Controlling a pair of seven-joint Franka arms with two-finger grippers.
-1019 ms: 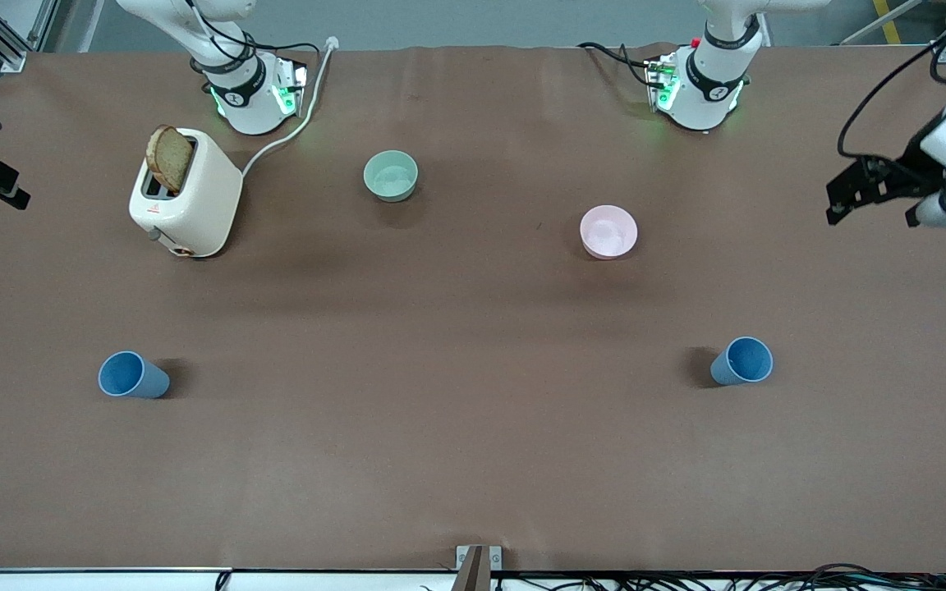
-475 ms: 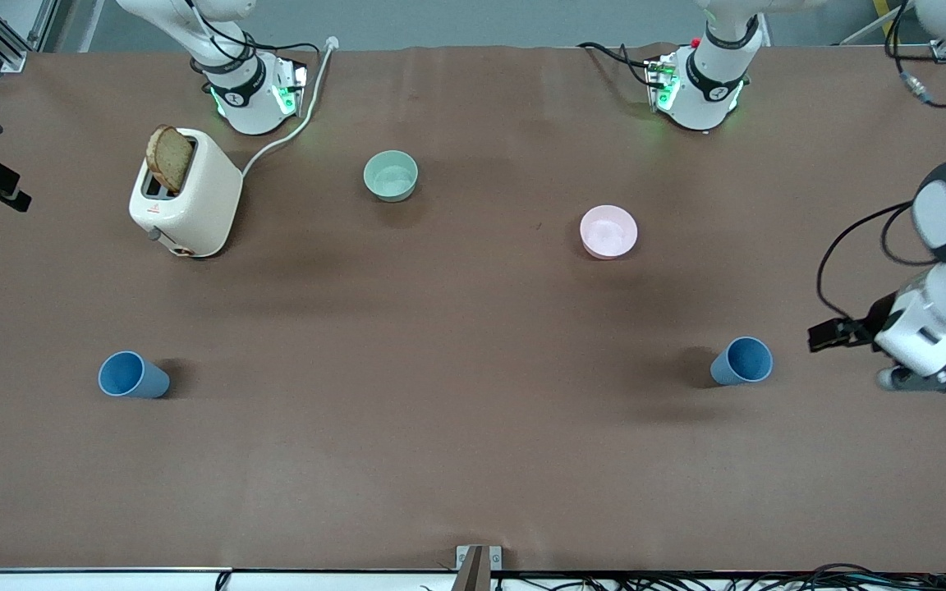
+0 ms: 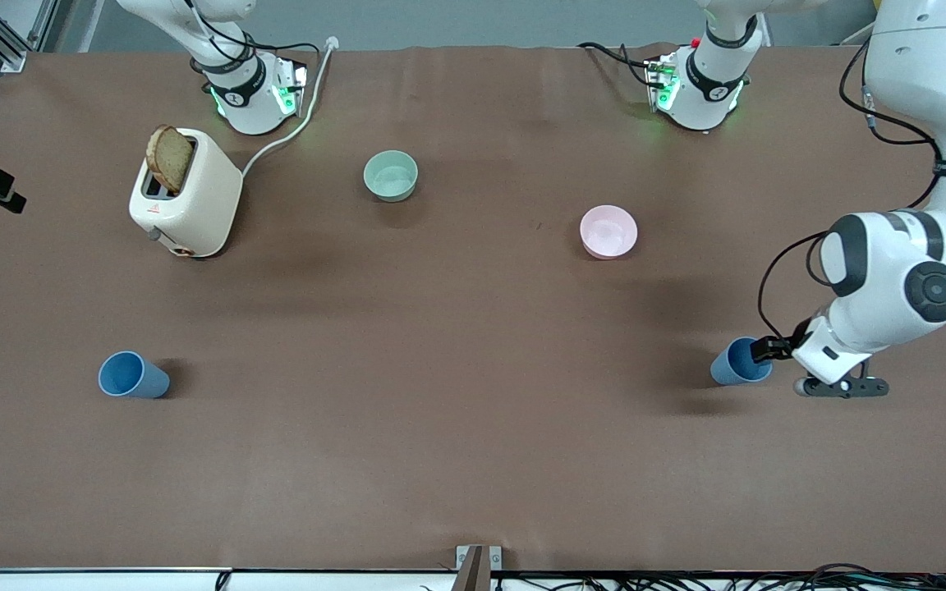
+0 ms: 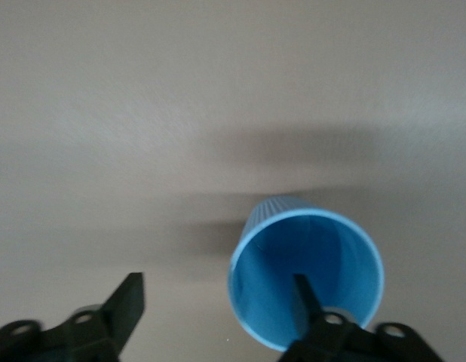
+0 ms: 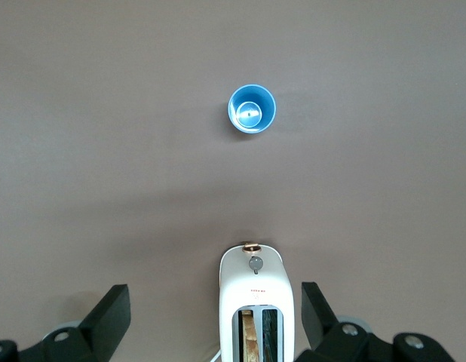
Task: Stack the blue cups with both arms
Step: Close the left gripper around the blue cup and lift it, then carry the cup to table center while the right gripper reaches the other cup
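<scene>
I'm bringing the left hand [image 4: 218,305], fingers wide, onto the small blue plastic tumbler [image 3: 741,361] at the left arm's end of the desk [image 3: 456,427]; next I'd straddle its rim and close. The right hand [image 5: 216,313] waits, fingers wide, over the cream toaster [image 5: 256,302].

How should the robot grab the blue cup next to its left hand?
By the rim, coming down from above. That blue cup stands upright with its mouth open upward, and the left gripper is open, one finger over the cup's inside and the other outside the wall. Pinching that wall near the top looks easiest. The right arm waits.
</scene>
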